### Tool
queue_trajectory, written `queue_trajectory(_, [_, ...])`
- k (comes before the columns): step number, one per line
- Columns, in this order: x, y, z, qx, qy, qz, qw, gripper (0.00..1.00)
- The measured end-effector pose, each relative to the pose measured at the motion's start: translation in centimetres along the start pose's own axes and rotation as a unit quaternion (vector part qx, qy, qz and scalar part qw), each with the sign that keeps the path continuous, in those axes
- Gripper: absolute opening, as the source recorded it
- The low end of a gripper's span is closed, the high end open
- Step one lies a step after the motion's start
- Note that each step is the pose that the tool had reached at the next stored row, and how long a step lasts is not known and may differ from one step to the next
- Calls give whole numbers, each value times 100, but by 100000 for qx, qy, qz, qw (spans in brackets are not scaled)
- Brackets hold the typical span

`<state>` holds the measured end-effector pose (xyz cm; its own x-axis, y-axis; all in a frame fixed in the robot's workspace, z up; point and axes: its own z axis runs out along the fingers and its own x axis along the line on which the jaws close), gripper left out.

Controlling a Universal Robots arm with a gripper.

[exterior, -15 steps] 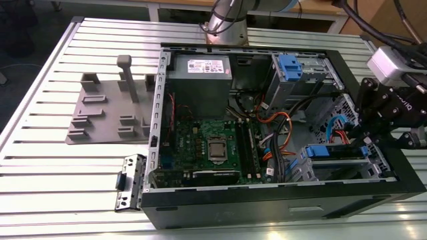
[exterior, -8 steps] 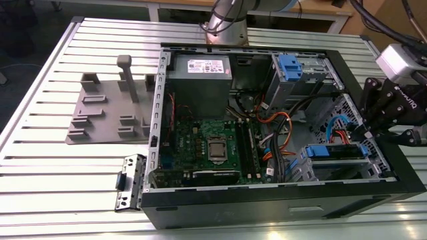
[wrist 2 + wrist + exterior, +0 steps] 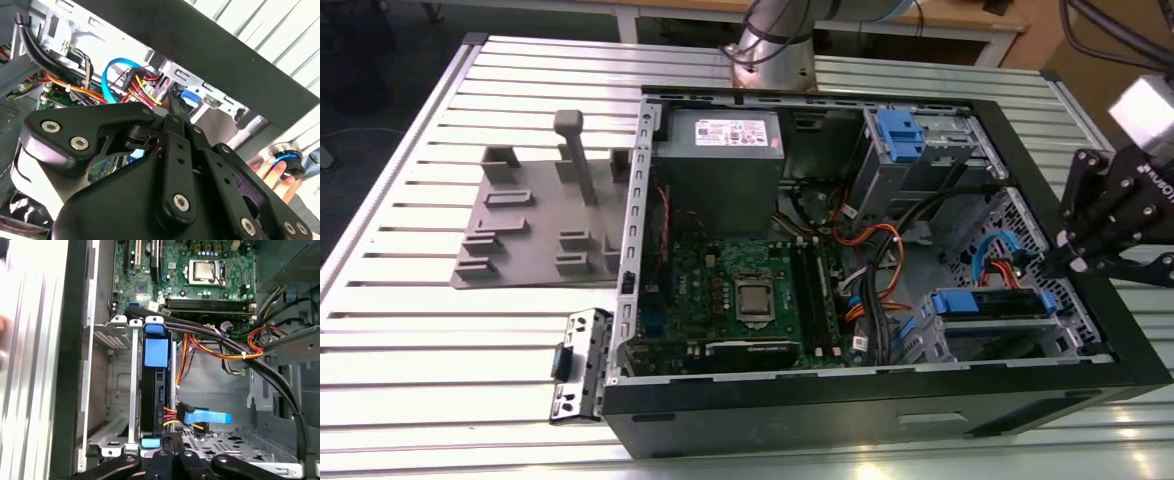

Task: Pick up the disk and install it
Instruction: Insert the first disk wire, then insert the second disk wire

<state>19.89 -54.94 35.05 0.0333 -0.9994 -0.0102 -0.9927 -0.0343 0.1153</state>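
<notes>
One disk: we see a single drive (image 3: 991, 303) seated in the metal cage (image 3: 1014, 335) at the lower right of the exterior view, inside the open computer case (image 3: 854, 410).
Disk look: it is edge-on in the first wrist view (image 3: 152, 390), a dark narrow body between blue plastic rails, with blue tabs at both ends; its label is hidden from us.
Cables: red, yellow and black wires and a blue flat connector (image 3: 207, 417) meet the disk's end.
Gripper: at the right edge of the exterior view (image 3: 1062, 262), just above the case wall by the cage; its fingers are drawn together with nothing between them, as the first wrist view (image 3: 173, 440) and the second wrist view (image 3: 175, 106) agree.
Exterior view: we make out the power supply (image 3: 720, 150), the motherboard (image 3: 747, 290), a grey fixture (image 3: 520, 215) and the slatted table (image 3: 400, 330).
Second wrist view alone: a person's hand (image 3: 272, 172) rests beyond the case.
</notes>
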Motion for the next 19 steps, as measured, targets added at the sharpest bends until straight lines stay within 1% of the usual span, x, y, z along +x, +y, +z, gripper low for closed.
queue_trajectory(3, [-2, 13, -126, -1, 1, -7, 100000, 10])
queue_trajectory(4, [-2, 16, -146, -1, 5, -4, 100000, 10])
queue_trajectory(18, [-2, 17, -152, -1, 0, -4, 100000, 10])
queue_trajectory(19, [-2, 17, -152, 0, -5, -5, 100000, 11])
